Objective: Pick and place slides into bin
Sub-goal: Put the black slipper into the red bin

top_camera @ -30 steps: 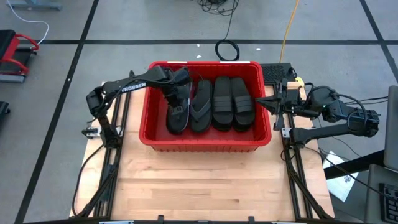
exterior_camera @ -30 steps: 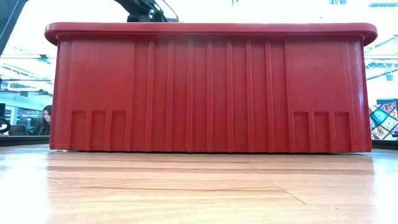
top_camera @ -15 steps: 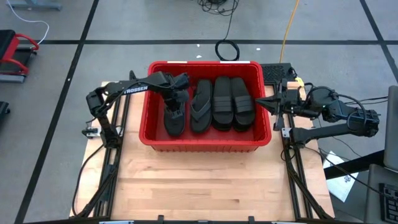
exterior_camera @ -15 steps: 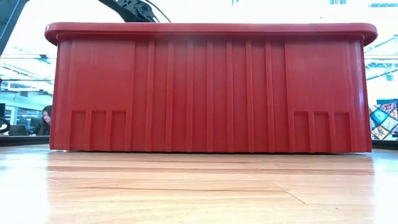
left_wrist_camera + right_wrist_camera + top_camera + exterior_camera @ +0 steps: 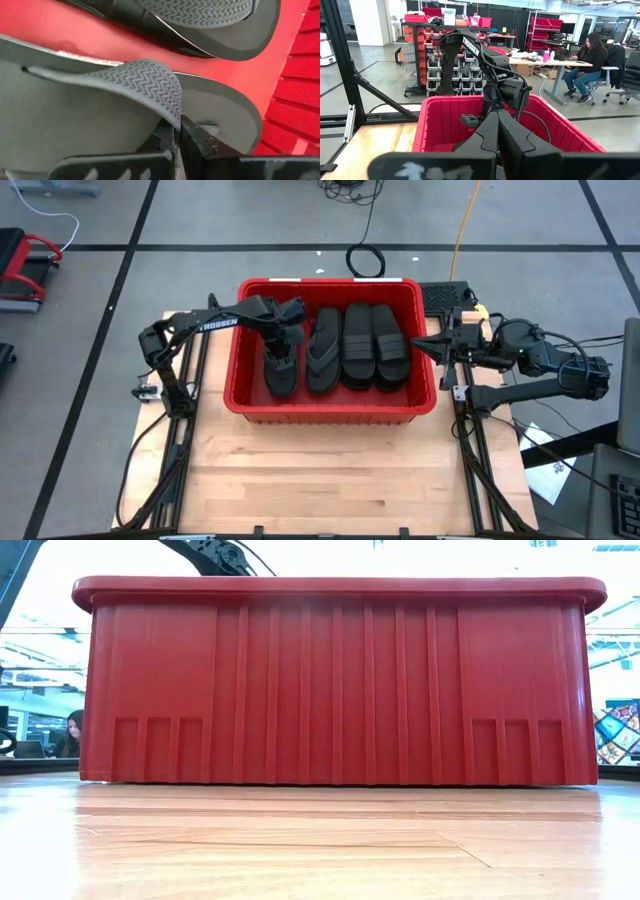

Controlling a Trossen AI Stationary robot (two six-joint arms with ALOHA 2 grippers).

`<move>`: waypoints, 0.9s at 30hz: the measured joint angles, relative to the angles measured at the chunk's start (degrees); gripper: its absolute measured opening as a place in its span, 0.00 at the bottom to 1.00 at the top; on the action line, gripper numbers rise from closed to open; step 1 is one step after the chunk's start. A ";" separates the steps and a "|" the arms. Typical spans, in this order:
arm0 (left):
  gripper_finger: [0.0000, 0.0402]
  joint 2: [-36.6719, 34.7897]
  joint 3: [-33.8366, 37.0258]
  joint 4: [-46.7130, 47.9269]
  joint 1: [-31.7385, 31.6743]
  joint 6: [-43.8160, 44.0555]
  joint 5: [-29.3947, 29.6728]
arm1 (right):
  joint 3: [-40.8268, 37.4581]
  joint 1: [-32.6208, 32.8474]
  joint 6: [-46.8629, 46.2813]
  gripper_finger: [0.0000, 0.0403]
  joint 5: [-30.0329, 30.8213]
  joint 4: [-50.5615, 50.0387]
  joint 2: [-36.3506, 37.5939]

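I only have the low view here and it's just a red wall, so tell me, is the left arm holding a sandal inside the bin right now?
Observer: Yes. The left gripper is down in the bin, jaws pinched shut on the strap of the leftmost sandal.
Operator: How many sandals show in there?
Observer: From above, four side by side: that one, a flip-flop next to it, and two wide-band sandals to its right. Whether more lie underneath I can't tell.
Operator: And the right arm?
Observer: The right gripper waits at the bin's right rim, jaws shut, holding nothing.
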State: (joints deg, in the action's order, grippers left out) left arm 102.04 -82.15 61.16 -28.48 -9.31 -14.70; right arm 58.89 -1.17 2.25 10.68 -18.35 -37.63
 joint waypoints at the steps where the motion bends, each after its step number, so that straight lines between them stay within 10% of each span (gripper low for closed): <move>1: 0.01 0.00 0.00 -0.18 0.10 -0.54 0.18 | 0.00 0.00 0.02 0.00 0.00 0.01 0.00; 8: 0.06 0.00 0.00 -1.12 0.55 -2.46 0.31 | 0.00 0.00 0.10 0.00 -0.02 0.02 0.00; 27: 0.64 -0.04 -3.09 -0.84 4.18 -6.09 4.44 | 0.00 0.00 0.34 0.00 -0.02 0.00 0.00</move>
State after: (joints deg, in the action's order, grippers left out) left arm 102.00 -85.24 60.31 -24.30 -15.40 -10.26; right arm 58.89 -1.17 2.59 10.66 -18.35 -37.62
